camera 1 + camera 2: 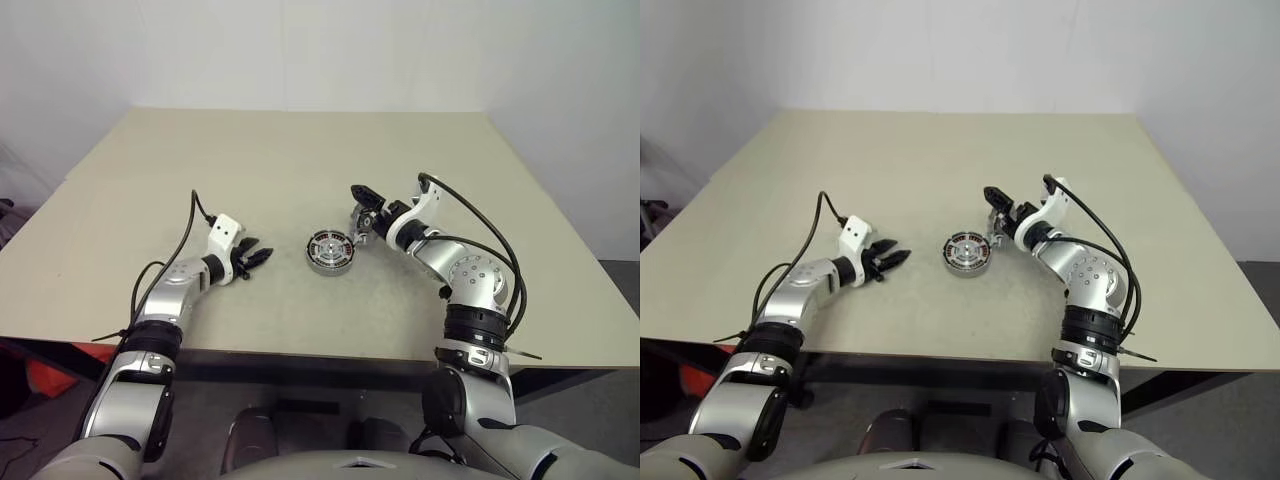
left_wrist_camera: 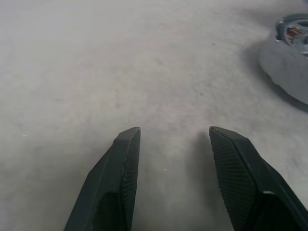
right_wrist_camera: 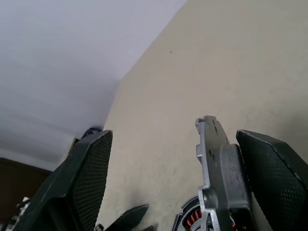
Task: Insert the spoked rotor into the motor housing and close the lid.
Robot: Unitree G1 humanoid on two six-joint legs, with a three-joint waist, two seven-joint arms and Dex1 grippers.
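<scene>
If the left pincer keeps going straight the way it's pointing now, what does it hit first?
Probably the motor housing: the left pincer, open and empty, points along the table toward it. In the left wrist view the housing sits off to one side, so it might slide past.

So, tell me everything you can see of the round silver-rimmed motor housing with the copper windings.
The round silver-rimmed motor housing lies flat on the beige table, top uncovered, showing a ring of copper-brown windings around a silver centre. It sits between the left gripper and the right gripper, closer to the right one. The grey notched metal lid stands on edge at its rim beside that gripper; whether they touch cannot be told.
</scene>
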